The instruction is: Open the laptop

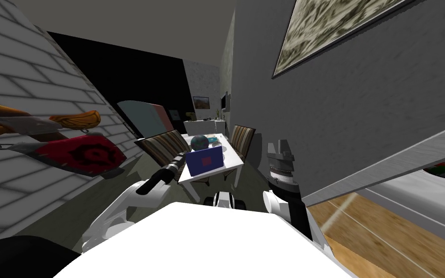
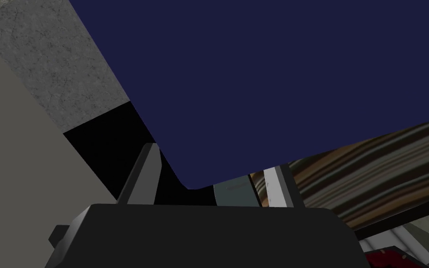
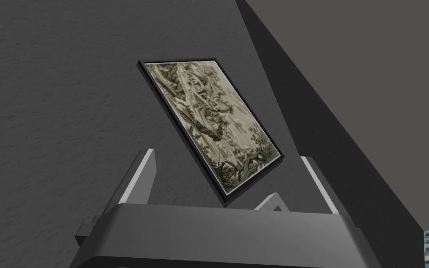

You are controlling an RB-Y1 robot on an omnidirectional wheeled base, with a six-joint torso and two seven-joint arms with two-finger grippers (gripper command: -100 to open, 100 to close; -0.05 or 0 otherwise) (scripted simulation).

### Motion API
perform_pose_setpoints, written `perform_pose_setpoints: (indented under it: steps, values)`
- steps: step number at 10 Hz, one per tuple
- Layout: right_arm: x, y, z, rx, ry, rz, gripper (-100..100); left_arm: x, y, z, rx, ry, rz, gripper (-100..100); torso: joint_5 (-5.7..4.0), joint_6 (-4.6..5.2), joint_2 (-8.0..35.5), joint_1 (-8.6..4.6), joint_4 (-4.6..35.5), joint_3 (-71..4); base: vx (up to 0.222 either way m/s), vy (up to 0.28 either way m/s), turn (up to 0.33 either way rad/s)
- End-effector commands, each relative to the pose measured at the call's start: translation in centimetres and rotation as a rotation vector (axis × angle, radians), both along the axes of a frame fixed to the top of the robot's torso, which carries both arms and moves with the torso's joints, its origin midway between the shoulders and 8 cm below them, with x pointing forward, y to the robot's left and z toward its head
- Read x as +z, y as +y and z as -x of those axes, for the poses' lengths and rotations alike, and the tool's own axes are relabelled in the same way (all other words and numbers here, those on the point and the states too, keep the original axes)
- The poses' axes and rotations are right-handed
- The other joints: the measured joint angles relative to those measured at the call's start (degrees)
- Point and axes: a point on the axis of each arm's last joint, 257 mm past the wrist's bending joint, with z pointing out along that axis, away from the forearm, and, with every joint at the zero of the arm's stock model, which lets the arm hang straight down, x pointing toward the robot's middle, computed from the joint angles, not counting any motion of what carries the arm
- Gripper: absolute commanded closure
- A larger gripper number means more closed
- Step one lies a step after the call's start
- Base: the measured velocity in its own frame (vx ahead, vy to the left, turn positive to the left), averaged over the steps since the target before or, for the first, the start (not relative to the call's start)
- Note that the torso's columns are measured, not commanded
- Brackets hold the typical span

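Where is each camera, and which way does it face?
Head view: on the head, looking down at the laptop on the table; both arms show.
Left wrist view: on the left arm, close to the laptop's blue lid; the open left gripper shows.
Right wrist view: on the raised right arm, pointing upward; the open right gripper shows.
Shared: the laptop, in head and left wrist views.

dim, flat light in the head view: grey walls, soft shading on the brick wall (image 1: 33, 72), and the robot's own white body as the brightest patch. the wide lens splays the walls to the corners, and the floor (image 1: 361, 231) smears into streaks. close to the left wrist camera, the laptop (image 2: 278, 83) is an evenly lit dark blue.
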Motion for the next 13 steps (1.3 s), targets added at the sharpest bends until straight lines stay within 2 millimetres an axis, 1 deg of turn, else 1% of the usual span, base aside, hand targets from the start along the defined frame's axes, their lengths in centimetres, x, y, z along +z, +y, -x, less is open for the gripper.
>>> perform_pose_setpoints:
  steps: [1,2,3,4,5,6,8,9,10,11,12,13]
  values:
    - [0.0,0.0,0.0,0.0,0.0,0.0,0,-0.7,0.0,0.9,0.011,0.051,0.019,100,-0.03,0.04,0.0,0.02,0.0,0.0,0.047,0.03,-0.033]
    - [0.0,0.0,0.0,0.0,0.0,0.0,0,-0.8,0.0,1.0,0.013,0.056,0.019,100,-0.02,0.01,0.0,0.02,0.0,0.0,0.025,0.015,-0.004]
    - [0.0,0.0,0.0,0.0,0.0,0.0,0,-0.3,-0.5,1.5,0.004,0.068,0.032,100,0.02,-0.02,0.0,0.01,0.0,0.0,0.043,0.023,-0.04]
    - [0.0,0.0,0.0,0.0,0.0,0.0,0,-0.9,-0.2,1.7,0.016,0.089,0.033,100,-0.03,0.04,0.0,0.0,0.0,0.0,0.047,0.027,-0.032]
    - [0.0,0.0,0.0,0.0,0.0,0.0,0,-1.0,-0.2,1.7,0.019,0.093,0.034,100,-0.02,0.03,-0.1,0.0,0.0,0.0,0.023,0.016,-0.012]
    - [0.0,0.0,0.0,0.0,0.0,0.0,0,-0.5,-0.8,2.2,0.009,0.107,0.045,100,0.02,-0.02,0.0,0.02,0.0,0.0,0.038,0.025,-0.048]
    - [0.0,0.0,0.0,0.0,0.0,0.0,0,-1.2,-0.4,2.5,0.024,0.132,0.047,100,-0.02,0.06,0.0,-0.04,0.0,0.0,0.033,0.026,-0.018]
    - [0.0,0.0,0.0,0.0,0.0,0.0,0,-0.8,-1.0,3.1,0.012,0.146,0.058,100,0.02,0.0,0.0,-0.01,0.0,0.0,0.04,0.025,-0.039]
    - [0.0,0.0,0.0,0.0,0.0,0.0,0,-1.4,-0.7,3.4,0.027,0.171,0.059,100,-0.03,0.05,-0.1,0.0,0.0,0.0,0.052,0.032,-0.034]
    - [0.0,0.0,0.0,0.0,0.0,0.0,0,-0.7,-0.8,3.1,0.021,0.147,0.052,100,0.02,0.03,-0.1,0.0,-0.1,-0.1,0.022,0.014,-0.002]
    - [0.0,0.0,0.0,0.0,0.0,0.0,0,-1.9,1.1,2.7,0.06,0.189,0.069,100,0.01,0.04,0.0,0.0,0.0,0.0,-0.04,0.028,-0.34]
    - [0.0,0.0,0.0,0.0,0.0,0.0,0,-2.1,1.2,2.7,0.063,0.193,0.069,100,0.04,0.29,-0.1,0.06,0.0,0.0,-0.071,0.05,-0.198]
